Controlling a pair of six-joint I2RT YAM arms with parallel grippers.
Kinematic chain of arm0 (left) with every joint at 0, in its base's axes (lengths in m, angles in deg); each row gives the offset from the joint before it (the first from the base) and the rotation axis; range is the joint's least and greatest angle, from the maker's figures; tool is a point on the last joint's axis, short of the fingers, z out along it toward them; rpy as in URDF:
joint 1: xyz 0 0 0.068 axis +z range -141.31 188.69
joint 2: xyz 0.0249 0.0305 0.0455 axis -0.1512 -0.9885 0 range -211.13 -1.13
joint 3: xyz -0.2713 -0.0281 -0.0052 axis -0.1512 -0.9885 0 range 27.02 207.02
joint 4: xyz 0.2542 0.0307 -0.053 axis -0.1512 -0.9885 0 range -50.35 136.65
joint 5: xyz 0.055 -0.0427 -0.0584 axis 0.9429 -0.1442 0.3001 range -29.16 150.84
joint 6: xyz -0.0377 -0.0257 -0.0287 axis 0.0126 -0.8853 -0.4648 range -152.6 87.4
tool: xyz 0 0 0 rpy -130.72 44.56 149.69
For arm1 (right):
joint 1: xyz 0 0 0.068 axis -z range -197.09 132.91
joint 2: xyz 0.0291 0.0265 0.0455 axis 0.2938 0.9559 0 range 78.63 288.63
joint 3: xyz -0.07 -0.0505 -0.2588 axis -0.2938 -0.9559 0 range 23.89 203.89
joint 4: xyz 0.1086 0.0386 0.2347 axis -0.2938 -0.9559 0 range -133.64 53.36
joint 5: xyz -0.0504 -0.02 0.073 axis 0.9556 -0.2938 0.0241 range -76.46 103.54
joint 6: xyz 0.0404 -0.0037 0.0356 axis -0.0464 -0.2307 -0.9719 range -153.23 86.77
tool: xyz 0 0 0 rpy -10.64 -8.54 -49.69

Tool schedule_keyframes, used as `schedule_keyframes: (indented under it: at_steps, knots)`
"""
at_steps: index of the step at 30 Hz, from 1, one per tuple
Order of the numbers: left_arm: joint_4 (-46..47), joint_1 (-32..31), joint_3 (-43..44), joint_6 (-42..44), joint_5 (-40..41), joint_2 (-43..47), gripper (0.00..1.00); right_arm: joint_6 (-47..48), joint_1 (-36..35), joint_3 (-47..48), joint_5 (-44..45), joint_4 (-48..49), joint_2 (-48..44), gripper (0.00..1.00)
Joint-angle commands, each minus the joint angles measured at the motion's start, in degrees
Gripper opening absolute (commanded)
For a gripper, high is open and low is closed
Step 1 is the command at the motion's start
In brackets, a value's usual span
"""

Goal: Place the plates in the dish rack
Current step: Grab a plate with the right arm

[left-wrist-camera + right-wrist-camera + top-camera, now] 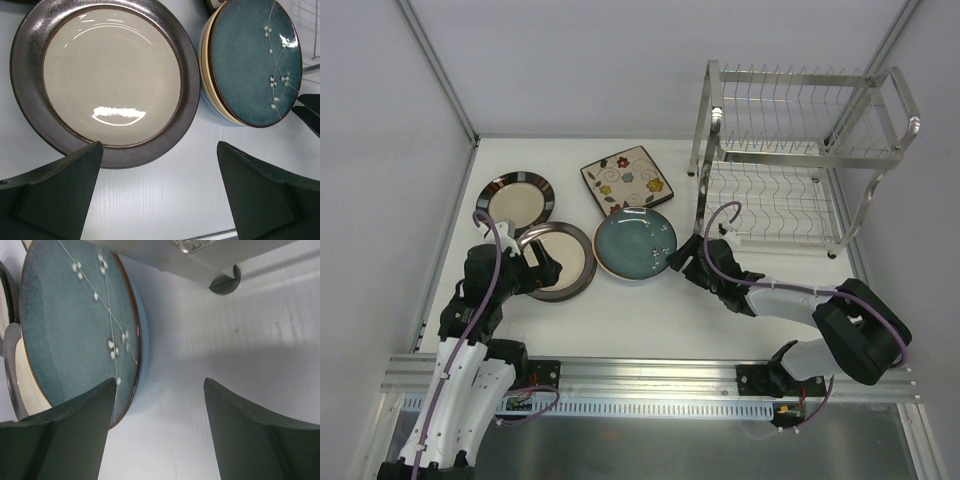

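Low down, right gripper (pixel 159 383) spread beside the teal plate (pixel 75 325); left gripper (pixel 159 146) wide apart.

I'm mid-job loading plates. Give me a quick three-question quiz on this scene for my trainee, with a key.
1. True or false: the dish rack already holds a plate.
2. The right gripper is: A. inside the rack; B. at the edge of the teal blossom plate; C. folded back at its own base.
3. Look at the left gripper: do its jaws stand open or shut?
Key: 1 false; 2 B; 3 open.
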Motion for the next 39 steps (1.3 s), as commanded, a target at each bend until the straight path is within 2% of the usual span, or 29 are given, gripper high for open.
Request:
schedule_keyframes:
  at_steps: [1,15,18,24,33,34,39]
  knots:
    - [1.7,-1.7,-0.1,1.1,2.7,-0.3,0.99,-4.7,-2.4,3.3,5.8,5.1,2.5,0.74]
    - [1.2,-5.1,0.1,1.2,5.7,-0.8,0.99,-11.5,-4.6,2.8,9.8,8.7,8.9,0.69]
    - [1.1,-5.3,0.2,1.0,6.0,-0.7,0.99,-12.1,-4.6,3.0,10.2,9.2,9.8,0.65]
    - [1.0,-5.8,0.3,1.1,5.9,-1.4,0.99,-12.9,-4.8,3.1,9.8,11.5,11.1,0.5]
    - [0.9,-6.0,0.2,1.0,6.0,-1.0,0.99,-12.9,-5.7,2.6,9.8,10.7,9.0,0.19]
    - [0.9,-6.0,0.2,1.0,5.9,-0.9,0.99,-12.9,-5.8,2.4,9.7,10.6,8.7,0.12]
    - [0.9,-6.1,0.2,0.9,5.9,-0.8,0.99,-13.0,-5.9,1.8,9.7,8.8,6.1,0.01]
